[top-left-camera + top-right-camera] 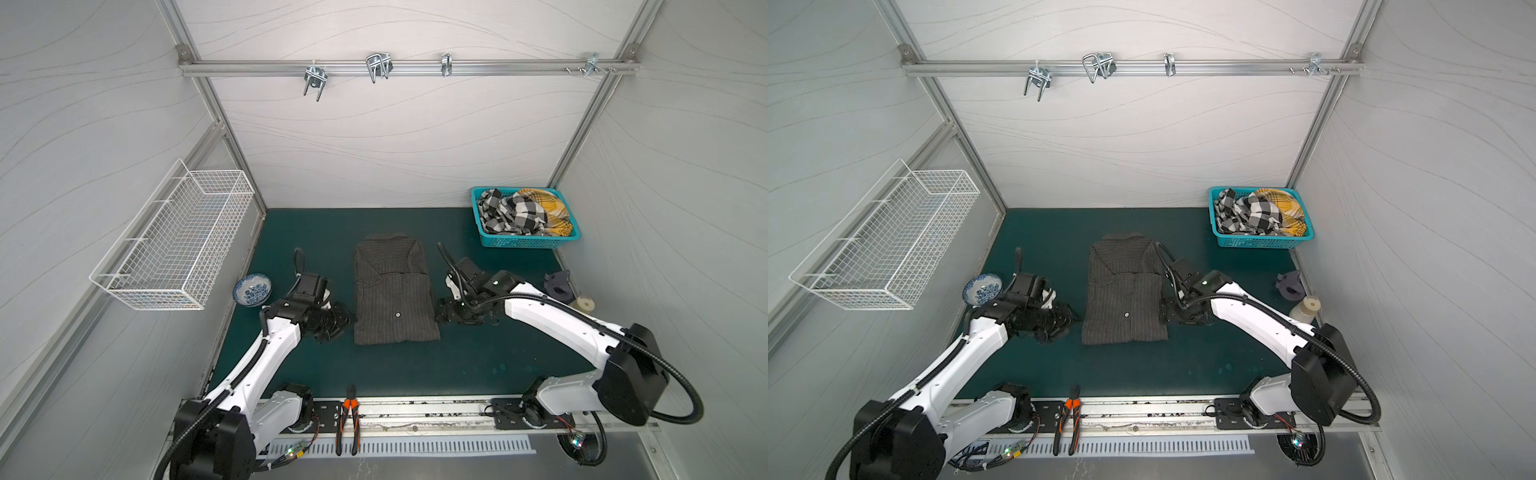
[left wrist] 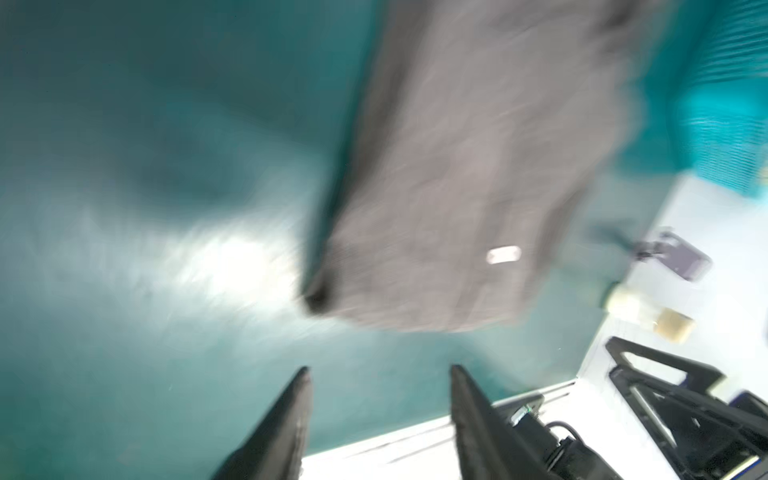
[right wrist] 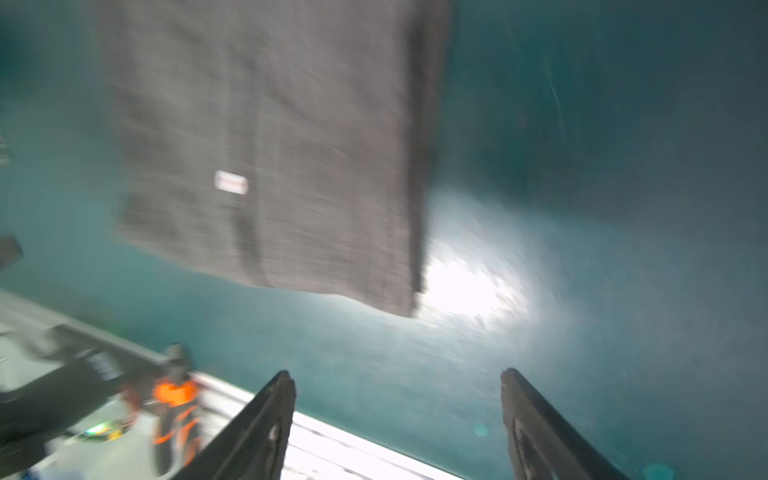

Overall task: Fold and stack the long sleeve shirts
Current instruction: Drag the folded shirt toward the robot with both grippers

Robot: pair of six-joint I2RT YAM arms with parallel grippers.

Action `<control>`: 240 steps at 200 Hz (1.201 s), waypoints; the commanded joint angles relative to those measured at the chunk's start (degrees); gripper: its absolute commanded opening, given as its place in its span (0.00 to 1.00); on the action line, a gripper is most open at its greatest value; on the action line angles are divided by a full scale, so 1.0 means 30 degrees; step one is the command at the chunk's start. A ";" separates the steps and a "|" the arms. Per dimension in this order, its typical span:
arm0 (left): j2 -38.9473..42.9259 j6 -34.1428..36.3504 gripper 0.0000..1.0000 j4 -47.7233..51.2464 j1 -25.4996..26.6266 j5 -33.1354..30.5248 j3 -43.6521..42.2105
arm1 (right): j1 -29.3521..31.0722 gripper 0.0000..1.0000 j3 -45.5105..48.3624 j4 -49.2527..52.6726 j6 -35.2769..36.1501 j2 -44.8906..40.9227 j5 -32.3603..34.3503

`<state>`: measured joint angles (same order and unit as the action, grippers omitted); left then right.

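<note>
One of the long sleeve shirts [image 1: 392, 291] [image 1: 1125, 291], dark grey with thin pale stripes and a white button, lies folded into a neat rectangle in the middle of the green mat, collar at the far end. My left gripper [image 1: 347, 322] [image 1: 1069, 318] sits just off its left near edge, and my right gripper [image 1: 440, 316] [image 1: 1163, 311] sits just off its right edge. In both blurred wrist views the shirt [image 2: 478, 166] [image 3: 270, 145] lies beyond the jaws. Left gripper [image 2: 380, 369] and right gripper [image 3: 397, 372] both stand open over bare mat, holding nothing.
A teal basket [image 1: 490, 241] with crumpled plaid cloths stands at the back right. On the left wall hangs a white wire basket [image 1: 174, 241], with a blue-and-white bowl [image 1: 252, 289] below it. Orange-handled pliers [image 1: 348, 419] lie on the front rail. A dark holder [image 1: 559, 284] and a white bottle [image 1: 584, 305] sit at the right edge.
</note>
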<state>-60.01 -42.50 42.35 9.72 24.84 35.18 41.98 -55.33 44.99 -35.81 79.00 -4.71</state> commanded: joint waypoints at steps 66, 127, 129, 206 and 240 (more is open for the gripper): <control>-0.2565 -0.2002 0.70 -0.4496 -0.0716 0.2852 -0.1648 | -0.0826 0.68 0.3668 -0.4160 -0.1738 0.0474 -0.4437; -0.3817 -0.1263 0.65 -0.2436 -0.0713 0.0659 -0.1325 | -0.0978 0.68 0.2979 -0.3044 -0.1730 0.0180 -0.4192; -0.3860 -0.1233 0.65 -0.2407 -0.0703 0.0612 -0.1333 | -0.0983 0.68 0.2954 -0.3044 -0.1719 0.0180 -0.4221; -0.5935 -0.1377 0.60 -0.3723 -0.0560 0.1157 -0.1527 | -0.1181 0.67 0.2406 -0.3576 -0.2231 0.1361 -0.4828; -0.6578 -0.1742 0.48 -0.4386 -0.0015 0.1076 -0.1973 | -0.1245 0.62 0.2497 -0.4514 -0.2912 0.2532 -0.4987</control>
<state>-76.25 -47.37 33.95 7.73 29.95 31.81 38.63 -47.33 33.32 -42.22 84.40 -18.72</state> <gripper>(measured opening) 0.511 0.626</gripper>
